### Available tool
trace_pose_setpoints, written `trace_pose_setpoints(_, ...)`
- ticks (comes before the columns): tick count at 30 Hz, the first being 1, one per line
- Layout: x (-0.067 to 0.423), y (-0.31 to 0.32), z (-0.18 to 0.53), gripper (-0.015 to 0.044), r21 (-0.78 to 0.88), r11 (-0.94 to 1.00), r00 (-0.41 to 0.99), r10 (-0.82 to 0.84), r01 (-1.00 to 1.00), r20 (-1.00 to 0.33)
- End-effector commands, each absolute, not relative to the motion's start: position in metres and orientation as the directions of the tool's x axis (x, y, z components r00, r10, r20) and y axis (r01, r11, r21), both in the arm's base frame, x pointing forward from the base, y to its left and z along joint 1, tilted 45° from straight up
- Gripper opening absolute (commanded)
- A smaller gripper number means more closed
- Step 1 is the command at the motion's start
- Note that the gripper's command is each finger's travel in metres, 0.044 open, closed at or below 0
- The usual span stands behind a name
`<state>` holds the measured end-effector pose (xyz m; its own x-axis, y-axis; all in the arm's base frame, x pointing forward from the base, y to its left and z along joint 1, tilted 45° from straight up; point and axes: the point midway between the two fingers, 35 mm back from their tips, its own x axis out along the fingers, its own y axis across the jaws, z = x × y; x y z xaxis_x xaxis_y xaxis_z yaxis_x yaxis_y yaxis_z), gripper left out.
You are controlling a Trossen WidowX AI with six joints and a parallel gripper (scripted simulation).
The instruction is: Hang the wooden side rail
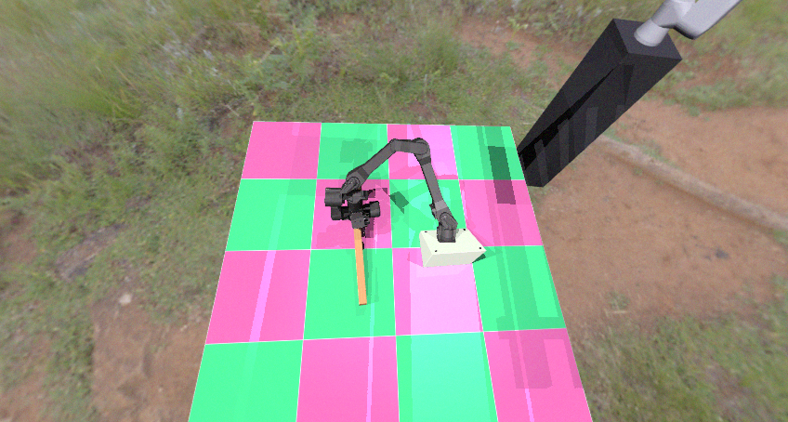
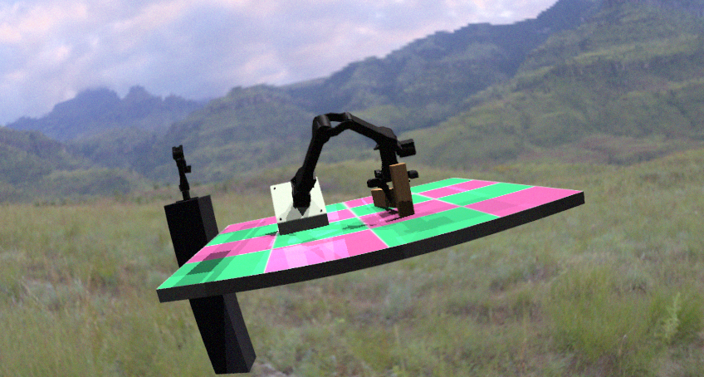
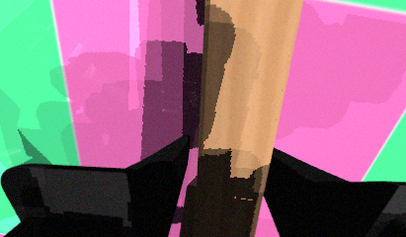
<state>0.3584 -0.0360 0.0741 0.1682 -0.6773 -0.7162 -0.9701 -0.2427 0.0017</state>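
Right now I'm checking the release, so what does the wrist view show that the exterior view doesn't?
Only the wrist view: the claw is open, with a gap between one finger and the rail. Only the exterior view: the upright post, the whole arm and its white base. Both: the pink and green table.

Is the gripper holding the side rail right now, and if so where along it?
Nothing is held. The gripper is open, its fingers straddling the wooden side rail near the post end with a gap showing.
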Motion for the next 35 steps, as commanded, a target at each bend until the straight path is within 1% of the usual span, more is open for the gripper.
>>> trace_pose_setpoints(1, 0.358, -0.036, 0.074, 0.0315, 0.001, -0.243, 0.168, -0.677, -0.970, -0.716)
trace_pose_setpoints(6, 0.354, -0.017, 0.093, 0.0440, -0.003, -0.240, 0.171, -0.681, -0.971, -0.712)
trace_pose_setpoints(15, 0.352, -0.008, 0.102, 0.0440, -0.006, -0.239, 0.173, -0.684, -0.971, -0.709)
trace_pose_setpoints(21, 0.349, 0.012, 0.082, 0.0440, -0.006, -0.239, 0.173, -0.683, -0.971, -0.710)
trace_pose_setpoints(35, 0.349, 0.013, 0.084, 0.0440, -0.010, -0.244, 0.179, -0.682, -0.970, -0.710)
